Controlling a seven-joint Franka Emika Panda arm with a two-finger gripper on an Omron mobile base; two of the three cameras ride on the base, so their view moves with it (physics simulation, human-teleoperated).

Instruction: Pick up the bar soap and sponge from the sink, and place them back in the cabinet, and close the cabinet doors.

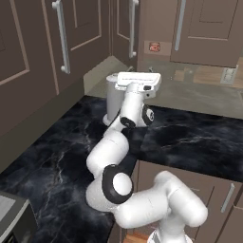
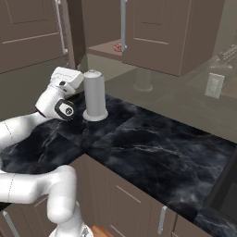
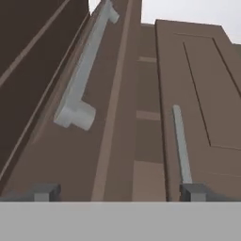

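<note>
My gripper (image 3: 120, 193) is open, its two fingertips (image 3: 44, 192) far apart with nothing between them. It points up at the brown wooden cabinet (image 3: 146, 113). The left cabinet door (image 3: 56, 141) is swung open and seen nearly edge-on, its silver bar handle (image 3: 80, 89) close to my left fingertip. The right door (image 3: 202, 94) has its handle (image 3: 181, 146) above my right fingertip. An orange-pink block, the bar soap (image 1: 154, 46) (image 2: 119, 46), lies on the cabinet's bottom shelf between the doors. My white hand (image 1: 137, 81) (image 2: 67, 79) hangs below the cabinet. The sponge is out of view.
A grey cylindrical canister (image 2: 95, 95) (image 1: 112, 97) stands on the black marble counter (image 2: 152, 139) right beside my hand. A wall socket (image 2: 214, 85) is on the backsplash. A dark drop at the counter's right edge (image 2: 229, 185) may be the sink; I cannot tell.
</note>
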